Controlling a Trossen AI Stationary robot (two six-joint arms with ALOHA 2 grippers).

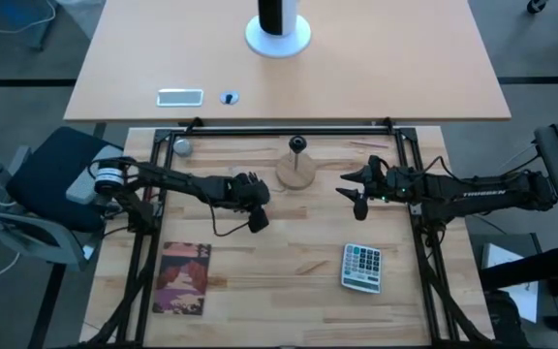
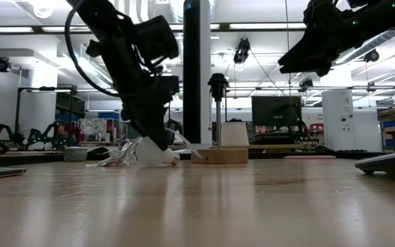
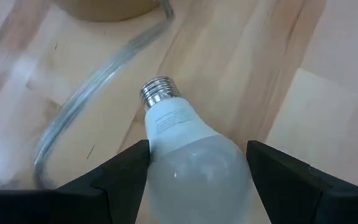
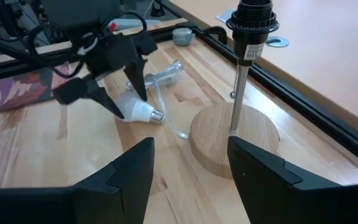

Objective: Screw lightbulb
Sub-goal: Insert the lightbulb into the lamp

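The frosted-white lightbulb (image 3: pixel 194 165) lies on its side on the wooden table, its silvery screw base (image 3: pixel 159 92) pointing away from my left gripper (image 3: pixel 197 186). That gripper is low at the table, left of the lamp stand, and is part open around the bulb; it also shows in the right wrist view (image 4: pixel 129 106) and the low view (image 2: pixel 158 147). The wooden lamp stand (image 4: pixel 235 137) carries an upright rod with a black socket (image 4: pixel 252 22). My right gripper (image 4: pixel 188 180) hangs open and empty above the table, right of the stand (image 1: pixel 296 167). My left gripper has the bulb's round glass globe (image 3: pixel 166 168) between its two fingers, one finger (image 3: pixel 126 177) on each side. The fingers slant down from the table's left and straddle the bulb. The bulb rests on the table (image 2: pixel 162 159), base toward the lamp stand.
The lamp's bundled clear cord lies just beyond the bulb. A small grey tub (image 1: pixel 181 146) sits at the far left by the frame. A calculator (image 1: pixel 361 267) lies near right and a printed booklet (image 1: pixel 182 278) near left. A black frame (image 1: pixel 289 126) bounds the table.
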